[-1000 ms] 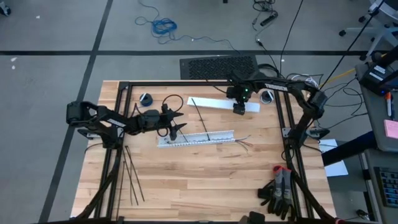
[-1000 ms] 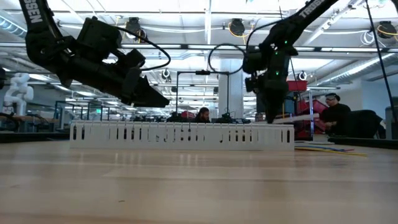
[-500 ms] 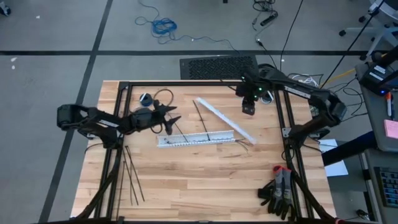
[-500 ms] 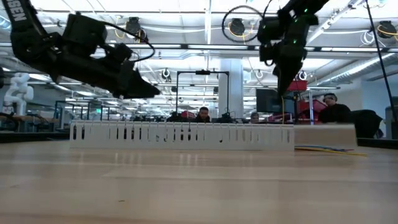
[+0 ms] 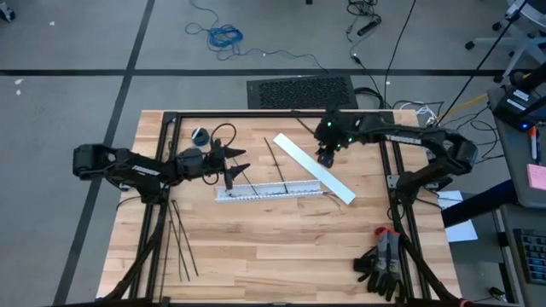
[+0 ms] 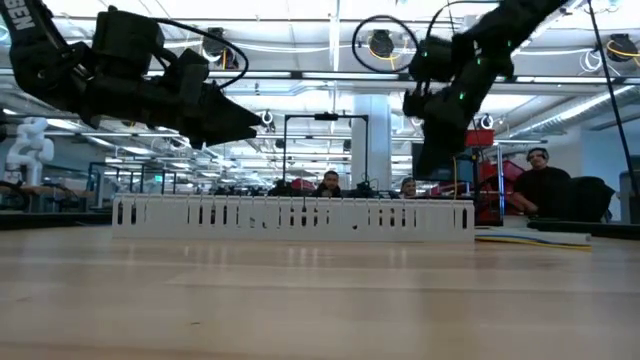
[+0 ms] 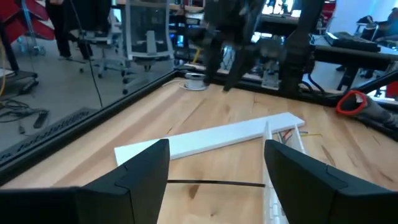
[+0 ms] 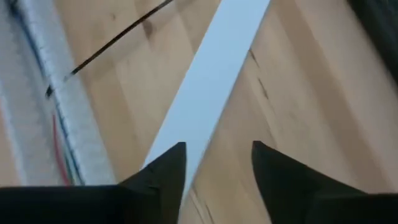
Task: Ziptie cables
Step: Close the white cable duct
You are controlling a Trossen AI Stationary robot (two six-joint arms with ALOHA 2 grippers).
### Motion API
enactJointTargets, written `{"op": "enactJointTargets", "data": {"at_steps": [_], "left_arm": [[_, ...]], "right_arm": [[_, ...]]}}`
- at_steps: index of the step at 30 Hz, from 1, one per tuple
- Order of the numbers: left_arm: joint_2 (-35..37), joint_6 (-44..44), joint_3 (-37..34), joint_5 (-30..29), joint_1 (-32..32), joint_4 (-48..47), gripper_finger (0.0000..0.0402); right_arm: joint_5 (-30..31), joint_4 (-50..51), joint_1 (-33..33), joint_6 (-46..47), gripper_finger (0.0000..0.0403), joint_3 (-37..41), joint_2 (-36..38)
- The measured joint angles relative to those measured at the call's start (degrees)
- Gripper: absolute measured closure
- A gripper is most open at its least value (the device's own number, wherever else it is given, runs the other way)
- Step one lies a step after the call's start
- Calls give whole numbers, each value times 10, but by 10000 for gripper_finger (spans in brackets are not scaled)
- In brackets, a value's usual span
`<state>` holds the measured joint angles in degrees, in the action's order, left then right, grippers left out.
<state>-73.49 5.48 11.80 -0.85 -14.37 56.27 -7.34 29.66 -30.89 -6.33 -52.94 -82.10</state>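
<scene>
The cables [image 8: 63, 160] lie inside a white slotted duct [image 5: 256, 193] at mid-table; their thin red and yellow ends [image 7: 287, 134] show at its right end. A flat white strip [image 5: 311, 168] lies slanted on the table, its near end just past that end of the duct. One ziptie [image 5: 275, 160] lies on the wood beside the strip, and several more zipties [image 5: 181, 243] lie near the left front. My left gripper [image 5: 243, 164] hovers open, level, above the far side of the duct's left part. My right gripper [image 5: 324, 159] hangs open over the strip [image 8: 211, 81], pointing down.
Black frame rails [image 5: 162, 196] run along the table's left, far and right sides. Small tape rolls [image 5: 200, 135] sit at the far side. Dark gloves with red cuffs [image 5: 384, 260] lie at the near right. People sit in the room behind [image 6: 540, 185].
The white strip, lifted level at my right gripper a second ago, has come free; its right end has swung toward the near edge, and it now lies flat and slanted. My right gripper has risen and tipped. My left gripper has risen a little, drawing back toward the left edge.
</scene>
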Motion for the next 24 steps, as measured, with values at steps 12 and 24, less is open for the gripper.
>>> {"op": "enactJointTargets", "data": {"at_steps": [12,24], "left_arm": [[-19,-14,4,-3,7,-1,142],[-37,-19,4,-11,7,0,142]], "right_arm": [[64,-113,90,133,79,16,-130],[171,27,106,155,67,-105,-252]]}}
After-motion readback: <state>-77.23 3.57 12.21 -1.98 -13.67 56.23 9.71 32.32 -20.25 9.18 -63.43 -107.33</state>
